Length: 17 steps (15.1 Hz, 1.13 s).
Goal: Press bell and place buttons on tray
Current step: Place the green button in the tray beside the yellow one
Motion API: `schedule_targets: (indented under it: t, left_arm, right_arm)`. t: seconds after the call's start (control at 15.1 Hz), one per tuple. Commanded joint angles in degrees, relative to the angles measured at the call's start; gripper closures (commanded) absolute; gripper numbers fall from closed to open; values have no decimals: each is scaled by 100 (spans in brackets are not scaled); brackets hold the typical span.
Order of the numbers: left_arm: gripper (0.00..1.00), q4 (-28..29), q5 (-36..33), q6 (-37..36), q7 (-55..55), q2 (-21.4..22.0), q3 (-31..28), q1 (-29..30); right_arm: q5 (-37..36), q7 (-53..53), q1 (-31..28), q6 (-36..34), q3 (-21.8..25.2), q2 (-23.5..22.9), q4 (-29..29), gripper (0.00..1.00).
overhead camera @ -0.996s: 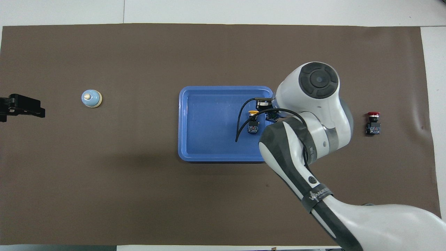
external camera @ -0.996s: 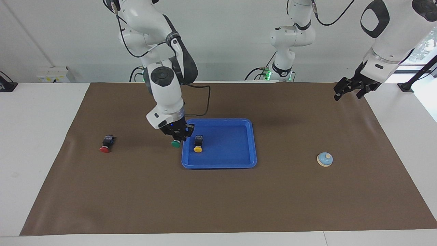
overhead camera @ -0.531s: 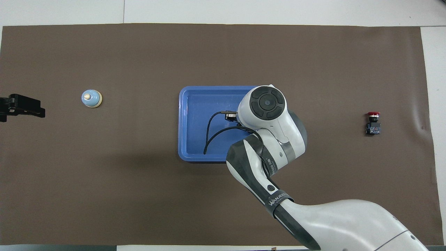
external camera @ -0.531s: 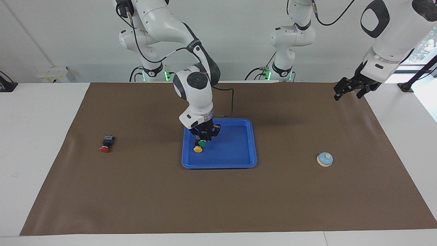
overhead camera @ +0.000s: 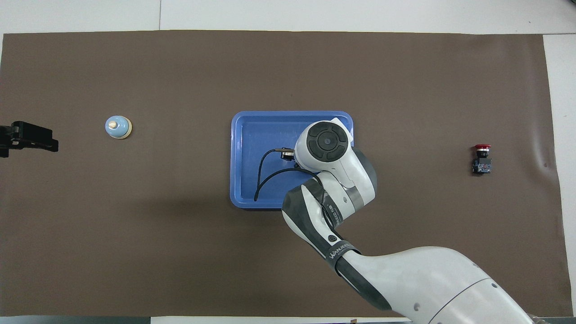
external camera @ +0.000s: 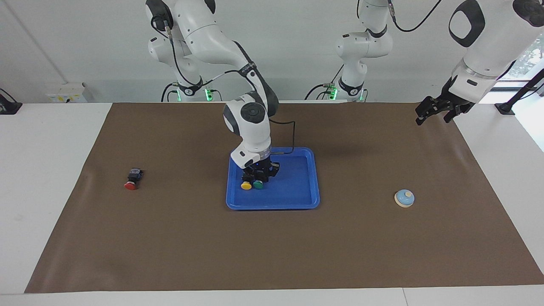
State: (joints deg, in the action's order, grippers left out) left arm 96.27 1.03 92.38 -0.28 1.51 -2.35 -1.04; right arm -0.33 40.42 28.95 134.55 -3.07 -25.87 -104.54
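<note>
The green button (external camera: pixel 258 184) sits low in the blue tray (external camera: pixel 297 199), right alongside the yellow button (external camera: pixel 245 185), the two caps just beside each other, and the right claw (external camera: pixel 260 173) is clenched on the green one's black body. Whether that button rests on the tray floor or hangs a hair above it, I cannot tell. On the facing view's clock face, with the tray's middle as the dial's centre, both buttons lie at about nine o'clock, hard toward the right arm's end of the tray. From overhead the right arm's wrist covers that corner, so neither cap shows there.

Out on the brown mat (external camera: pixel 297 255), the red button (external camera: pixel 131 179) lies on its side, well apart from the tray at nine o'clock from it in the facing view, toward the right arm's end of the desk (external camera: pixel 42 170). The bell (external camera: pixel 404 198) stands upright on the mat at roughly three o'clock from the tray, toward the left arm's end.

The left claw (external camera: pixel 433 114) waits up in the air over the middle of the mat's edge at that end, jaws released and carrying nothing.
</note>
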Motion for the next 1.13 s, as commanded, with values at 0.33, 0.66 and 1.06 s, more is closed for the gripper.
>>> schedule_targets:
  t: [0.33, 0.66, 1.06]
  left_arm:
    - [0, 67, -33, -45, -60, 112, -2, 7]
    - [0, 67, -33, -45, -60, 112, -2, 7]
    - [0, 67, -33, -45, -60, 112, -2, 7]
  right_arm:
    - [25, 273, -3, -78, -1, 20, 65, 0]
    - [25, 221, -398, -946, 25, 389, 407, 0]
    - [-72, -603, -1302, -1808, 61, 899, 443, 0]
